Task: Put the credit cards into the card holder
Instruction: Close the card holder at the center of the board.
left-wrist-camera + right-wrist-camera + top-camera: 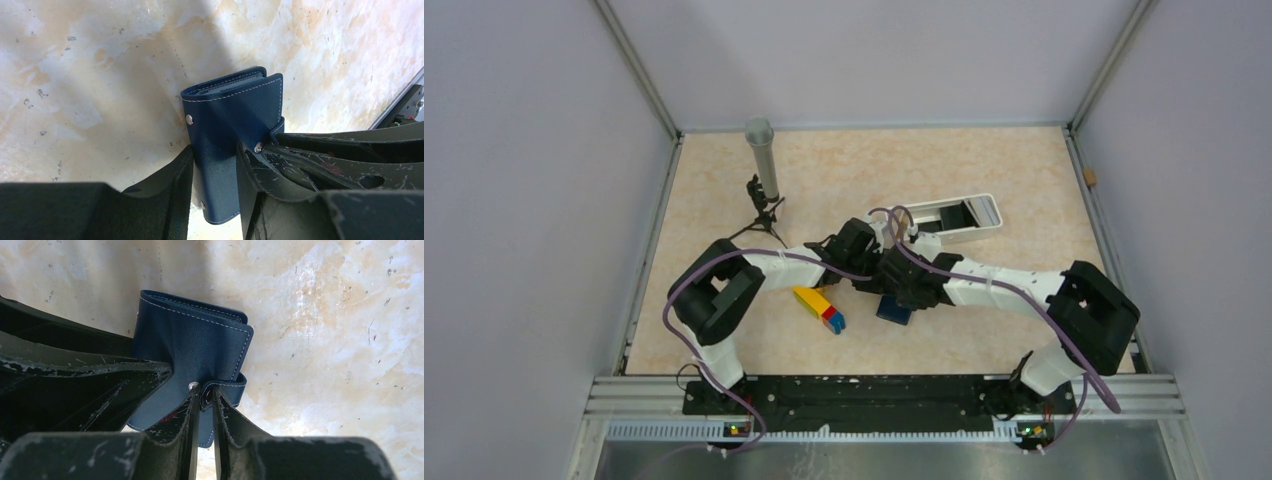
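Left fingers [172,190], left wrist view: partly open, clamped on both faces of card holder [235,115] between them. Right fingers [175,435], right wrist view: nearly closed, pinching its snap strap [235,385]. Top view: toy bricks [820,307] near left fingers.

Your left arm [724,298] bends up at the elbow and reaches right. Your right arm [1024,288] mirrors it, reaching left, so the wrists nearly touch. Your left tool [212,185] clamps the card holder [235,110] across its body. Your right tool [206,402], fingers drawn almost together, pinches its snap strap [236,386].
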